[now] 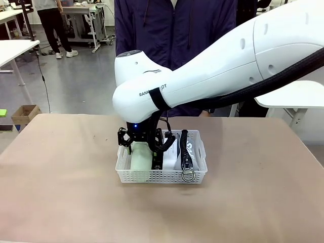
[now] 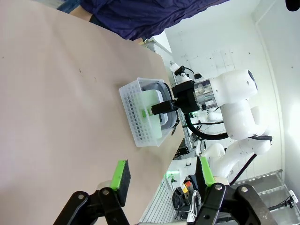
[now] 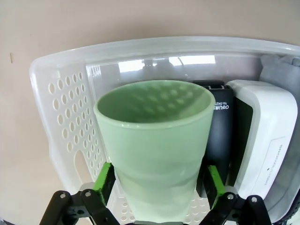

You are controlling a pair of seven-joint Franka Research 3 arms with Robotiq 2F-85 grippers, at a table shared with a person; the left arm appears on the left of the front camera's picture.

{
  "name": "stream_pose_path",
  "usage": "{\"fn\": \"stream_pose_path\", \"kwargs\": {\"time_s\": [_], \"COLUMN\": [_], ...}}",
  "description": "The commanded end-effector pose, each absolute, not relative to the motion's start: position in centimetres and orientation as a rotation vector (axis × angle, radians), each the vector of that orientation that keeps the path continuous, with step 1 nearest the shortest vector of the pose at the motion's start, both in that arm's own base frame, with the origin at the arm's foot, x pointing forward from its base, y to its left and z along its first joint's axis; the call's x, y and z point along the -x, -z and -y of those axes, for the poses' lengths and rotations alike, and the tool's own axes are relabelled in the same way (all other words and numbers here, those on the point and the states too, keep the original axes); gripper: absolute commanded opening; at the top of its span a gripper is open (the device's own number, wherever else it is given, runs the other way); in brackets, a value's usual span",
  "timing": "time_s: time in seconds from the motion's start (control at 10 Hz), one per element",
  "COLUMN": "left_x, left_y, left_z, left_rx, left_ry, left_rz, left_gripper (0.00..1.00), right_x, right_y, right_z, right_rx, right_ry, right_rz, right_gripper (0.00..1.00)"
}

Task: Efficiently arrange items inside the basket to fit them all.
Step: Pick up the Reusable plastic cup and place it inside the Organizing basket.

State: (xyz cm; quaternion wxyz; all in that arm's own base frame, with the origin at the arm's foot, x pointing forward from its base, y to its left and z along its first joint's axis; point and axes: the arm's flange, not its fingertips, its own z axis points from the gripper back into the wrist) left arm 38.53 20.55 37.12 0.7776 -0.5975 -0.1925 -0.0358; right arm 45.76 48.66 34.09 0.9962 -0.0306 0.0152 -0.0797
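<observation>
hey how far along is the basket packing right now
Nearly done. The grey pouch, white box and black stapler already sit side by side in the basket. The right gripper has its jaws around the pale green cup, in the basket's free end. Still to do: pull out.

The basket (image 3: 61, 108) is thin white plastic, a bit translucent, its punched walls catching a soft shine. The pale green cup (image 3: 154, 140) looks like smooth plastic with a satin, almost matt skin. Beside it the black stapler (image 3: 219, 136) has a dull dark casing, and the small white box (image 3: 262, 136) is glossy and smooth. The pouch (image 1: 184, 147) shows a metal ring (image 1: 188, 175), bright and polished. The bench (image 1: 66, 192) is matt beige, faintly mottled. The arm's shell (image 1: 212, 71) is glossy white plastic.
</observation>
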Motion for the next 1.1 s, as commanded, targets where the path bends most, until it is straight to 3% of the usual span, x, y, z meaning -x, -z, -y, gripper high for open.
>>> {"fn": "stream_pose_path", "kwargs": {"time_s": [0.0,0.5,0.8,1.0], "left_x": [-38.4,-38.4,-38.4,-38.4], "left_y": [-37.2,-37.2,-37.2,-37.2], "left_z": [-20.3,-20.3,-20.3,-20.3], "left_rx": [1.289,1.289,1.289,1.289], "left_ry": [0.085,0.085,0.085,0.085], "left_rz": [0.420,0.420,0.420,0.420], "left_gripper": [0.74,0.74,0.74,0.74], "right_x": [-46.1,-45.1,-43.2,-43.1], "right_y": [-34.4,-37.6,-43.4,-46.0], "right_z": [-48.6,-46.6,-38.6,-29.9], "right_rx": [0.066,0.006,-0.099,-0.265], "right_ry": [0.135,0.117,0.096,0.071], "right_rz": [-0.044,-0.028,-0.092,-0.226], "right_gripper": [1.00,1.00,1.00,1.00]}}
